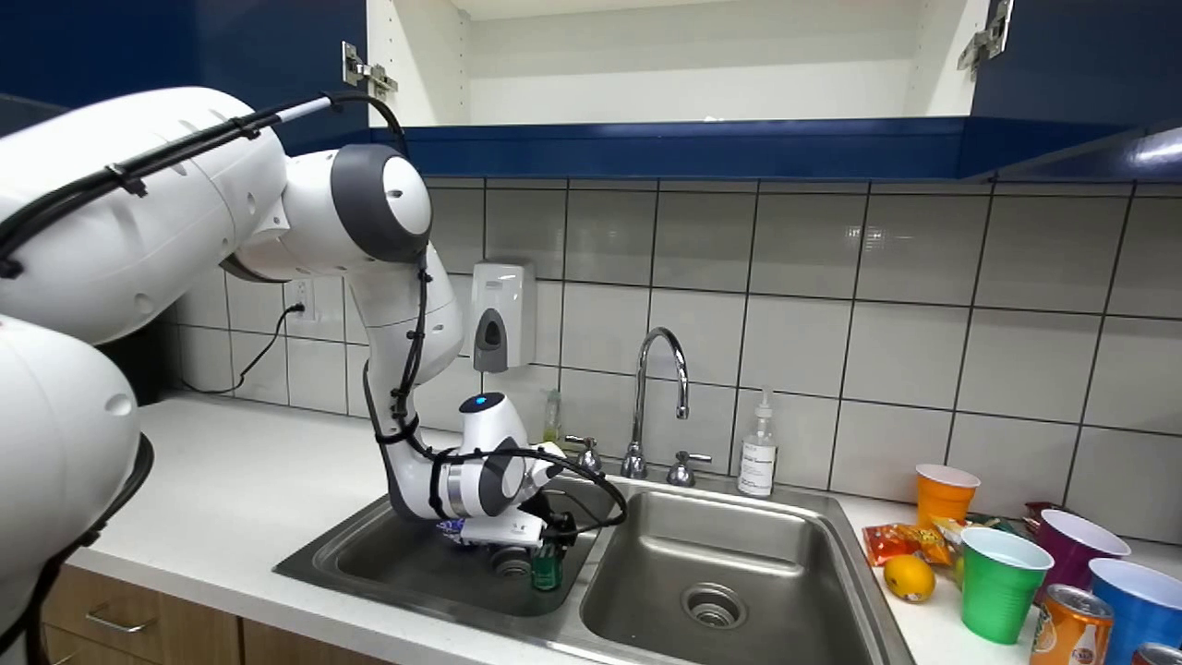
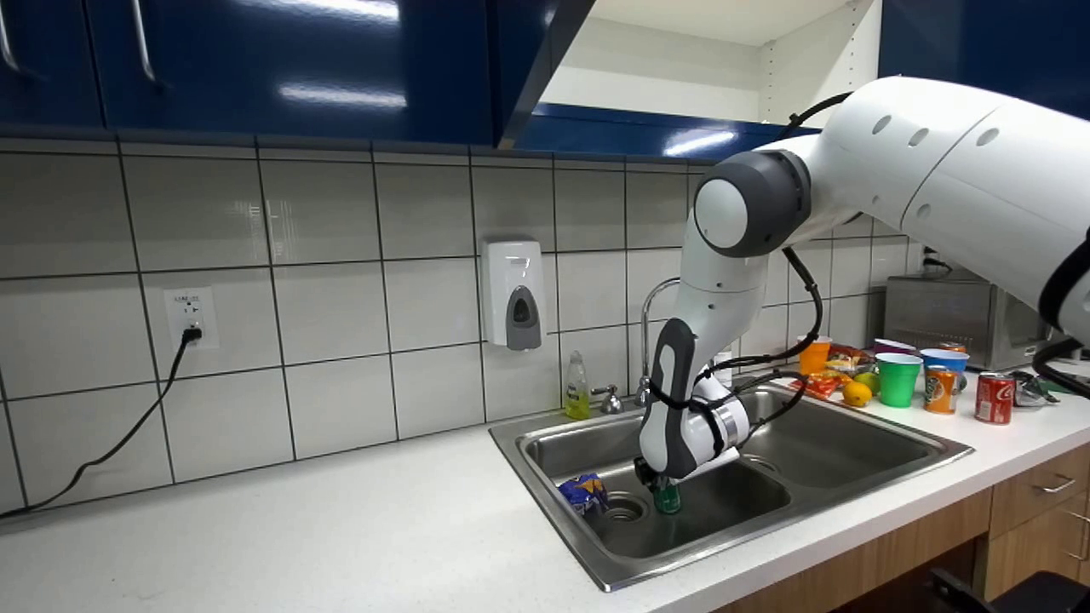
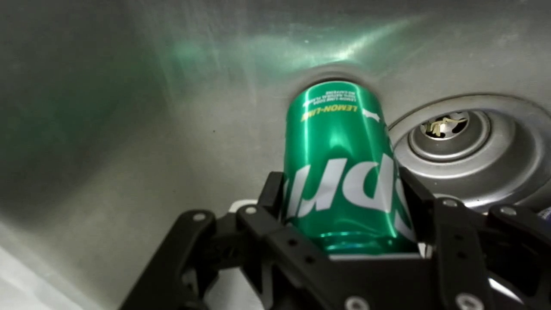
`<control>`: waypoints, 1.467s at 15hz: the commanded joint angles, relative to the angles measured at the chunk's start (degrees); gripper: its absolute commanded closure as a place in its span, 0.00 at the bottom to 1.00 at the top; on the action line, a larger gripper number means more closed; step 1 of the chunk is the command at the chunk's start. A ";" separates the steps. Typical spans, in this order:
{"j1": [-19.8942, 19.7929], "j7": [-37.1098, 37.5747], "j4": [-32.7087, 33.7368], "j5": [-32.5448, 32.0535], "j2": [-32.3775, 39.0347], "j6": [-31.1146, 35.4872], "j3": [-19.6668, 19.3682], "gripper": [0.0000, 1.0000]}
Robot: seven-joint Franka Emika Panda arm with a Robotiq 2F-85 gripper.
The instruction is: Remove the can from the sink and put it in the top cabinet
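The can (image 3: 340,142) is green and stands in the left basin of the sink (image 1: 862,591), beside the drain. It also shows small in both exterior views (image 1: 546,571) (image 2: 668,500). My gripper (image 3: 342,189) reaches down over the can's top end, with one black finger against each side, shut on it. In the exterior views the gripper (image 1: 554,536) is low in the basin and mostly hidden by the wrist. I cannot tell whether the can's base touches the sink floor. The top cabinet (image 1: 693,69), white inside with dark blue doors, is open above the sink.
A blue-purple packet (image 2: 584,492) lies in the same basin. The chrome faucet (image 1: 639,397) rises behind the sink, near a pump bottle (image 1: 758,462). A soap dispenser (image 1: 503,314) hangs on the wall. A green cup (image 1: 999,591), other cups, cans and fruit stand right of the sink.
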 commanded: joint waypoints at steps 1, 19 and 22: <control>0.02 -0.23 0.80 0.62 0.17 -1.43 -0.16 0.60; 0.04 -0.92 -2.02 -1.12 -5.63 -4.82 -1.32 0.60; 0.27 -0.89 -2.73 -1.12 -6.70 -4.54 -1.37 0.60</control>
